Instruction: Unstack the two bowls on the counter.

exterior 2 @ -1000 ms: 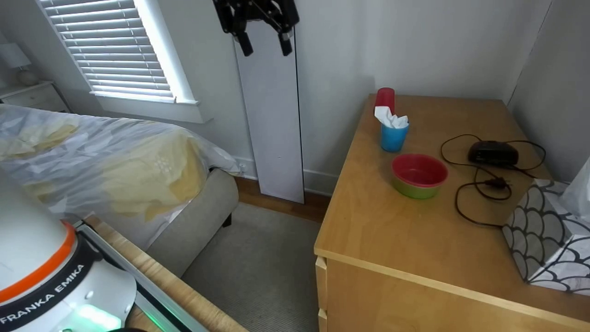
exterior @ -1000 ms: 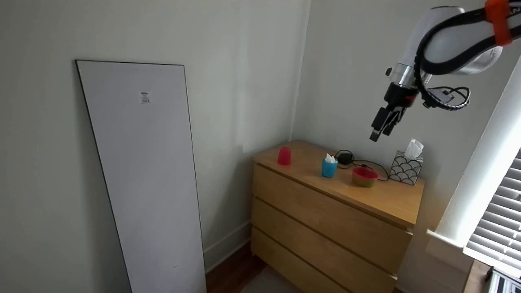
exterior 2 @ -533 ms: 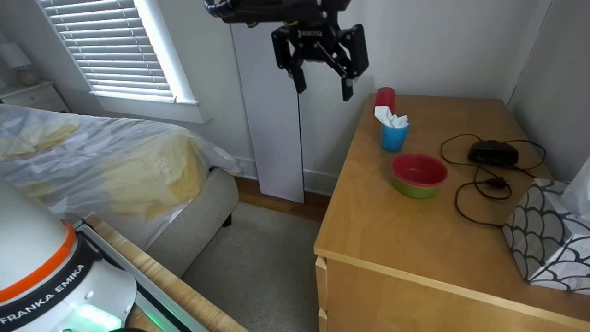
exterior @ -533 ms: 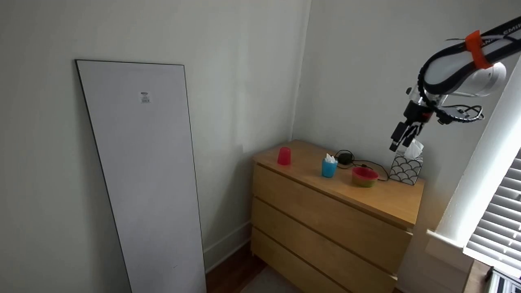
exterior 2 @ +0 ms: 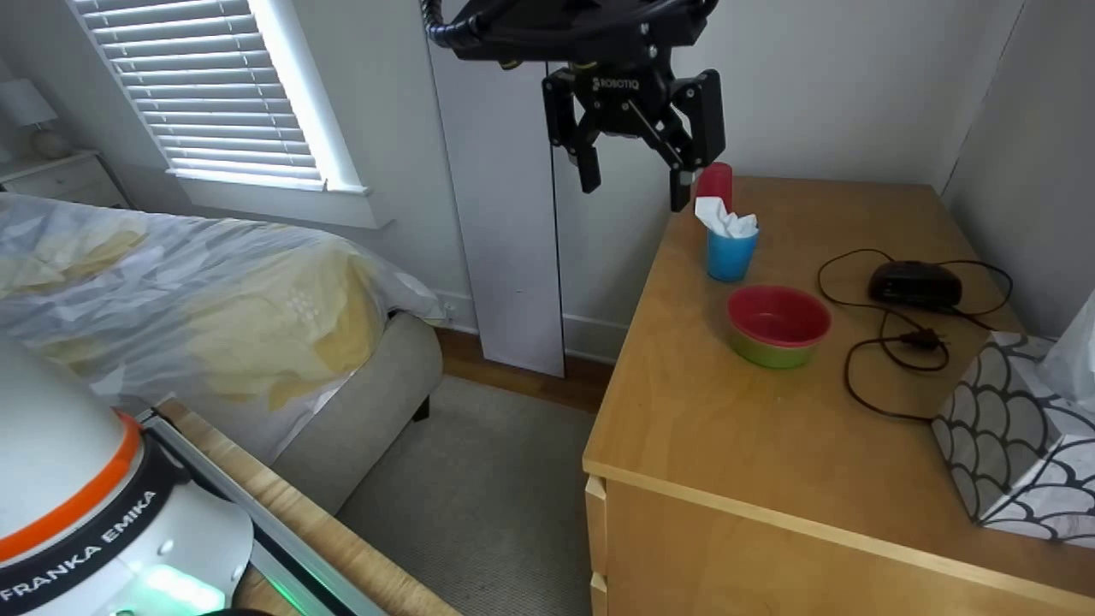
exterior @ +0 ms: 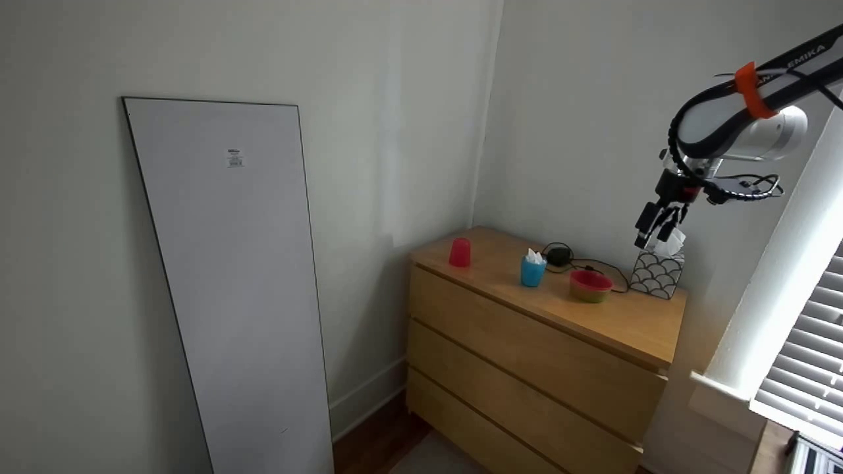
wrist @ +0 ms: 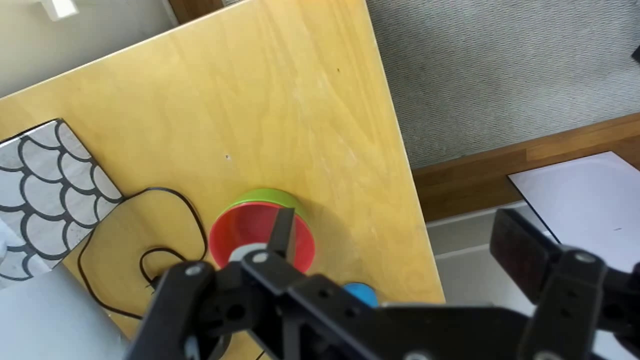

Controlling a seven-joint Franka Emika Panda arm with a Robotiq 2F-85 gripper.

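The pinkish-red bowl (exterior 2: 778, 316) sits nested in the bright green bowl (exterior 2: 774, 353), which rests on the tan counter (exterior 2: 710, 428). Only the green bowl's outer side shows. The stack also shows in an exterior view, red bowl (exterior: 591, 282) over green bowl (exterior: 588, 296). My gripper (exterior 2: 635, 186) is open and empty, high above the counter and apart from the bowls; it also shows in an exterior view (exterior: 652, 239). In the wrist view, a finger (wrist: 283, 231) covers part of the red bowl (wrist: 245, 225), with the green bowl (wrist: 265, 195) showing behind it.
A blue cup (exterior 2: 730, 257) with tissue and a red cup (exterior 2: 715, 182) stand beyond the bowls. A black device (exterior 2: 915, 284) with loose cords lies beside them. A patterned tissue box (exterior 2: 1001, 428) stands near the wall. A white panel (exterior: 237, 263) leans against the wall.
My gripper has come down and moved closer to the counter, rightward in both exterior views, moving less in the last half second. It stays open. The bowls have not moved.
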